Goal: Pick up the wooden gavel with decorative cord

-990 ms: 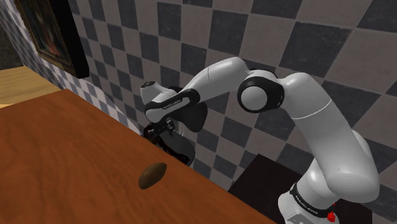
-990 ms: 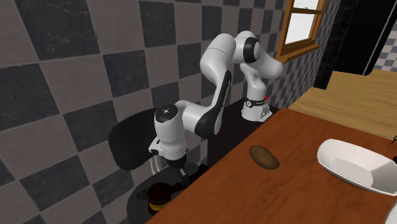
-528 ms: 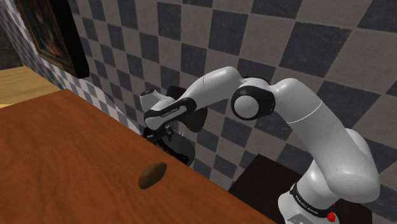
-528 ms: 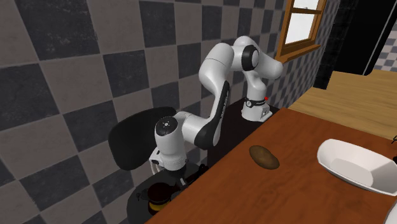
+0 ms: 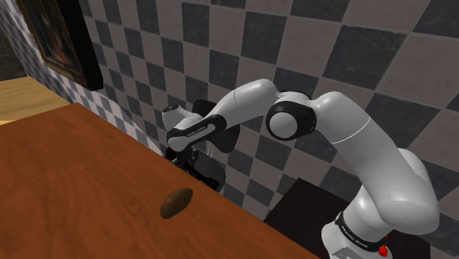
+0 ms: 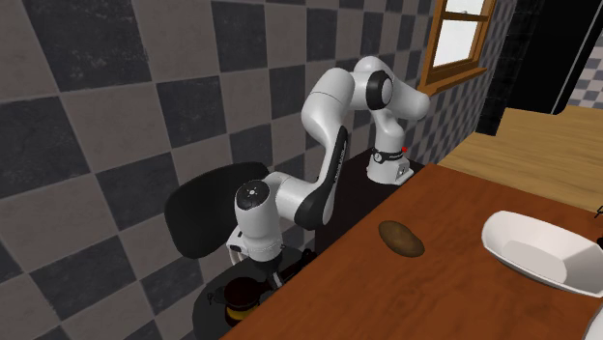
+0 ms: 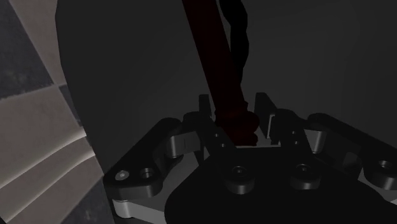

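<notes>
Franka arm (image 5: 346, 140) bent low over the gap between the wooden table (image 5: 66, 184) and the checkered wall (image 5: 353, 44), wrist turned down. Gripper (image 7: 233, 105) sat just above a black chair (image 6: 203, 217) that stood against the table's edge. Wooden gavel (image 6: 240, 295) lay on the chair's seat under the hand. In the second exterior view its brown head showed just below the gripper and to that view's left. Wrist view was dim. There the dark reddish handle ran away from the hand, with a twisted cord (image 7: 238, 38) alongside it. The handle's knobbed end sat between the two fingers (image 7: 205, 111). Fingers stood apart, one on each side of that end, and a thin gap showed at one of them, so not clamped. On the table, well apart from the gavel, lay a brown oval lump (image 6: 400, 239), potato-like, and farther along a white bowl (image 6: 536, 253). Framed picture (image 5: 59, 37) hung on the wall. Wood-framed window (image 6: 459, 39) showed beyond the arm.
</notes>
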You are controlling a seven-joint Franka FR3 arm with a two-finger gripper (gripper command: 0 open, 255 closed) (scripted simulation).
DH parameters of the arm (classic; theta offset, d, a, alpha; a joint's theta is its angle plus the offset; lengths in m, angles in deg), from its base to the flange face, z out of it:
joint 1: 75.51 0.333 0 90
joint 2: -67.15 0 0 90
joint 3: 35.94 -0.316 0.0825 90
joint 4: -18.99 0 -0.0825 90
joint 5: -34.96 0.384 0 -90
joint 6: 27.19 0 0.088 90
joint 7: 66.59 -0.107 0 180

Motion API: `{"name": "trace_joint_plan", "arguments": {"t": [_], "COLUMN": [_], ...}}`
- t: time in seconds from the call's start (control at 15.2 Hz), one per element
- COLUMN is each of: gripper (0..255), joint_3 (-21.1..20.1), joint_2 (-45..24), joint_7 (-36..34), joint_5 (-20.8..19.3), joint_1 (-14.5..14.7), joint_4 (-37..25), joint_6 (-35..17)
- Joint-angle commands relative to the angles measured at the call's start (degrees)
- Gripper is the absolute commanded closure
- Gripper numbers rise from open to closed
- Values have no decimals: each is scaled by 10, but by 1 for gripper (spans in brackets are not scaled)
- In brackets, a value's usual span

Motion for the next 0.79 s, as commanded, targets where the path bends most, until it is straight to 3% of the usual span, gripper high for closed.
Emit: {"name": "trace_joint_plan", "arguments": {"t": [0.0, 0.73], "gripper": [255, 255], "joint_3": [0, -4], "joint_2": [0, 45], "joint_7": [0, 2], "joint_5": [0, 4], "joint_1": [0, -3], "joint_4": [0, 18], "joint_6": [-1, 27]}}
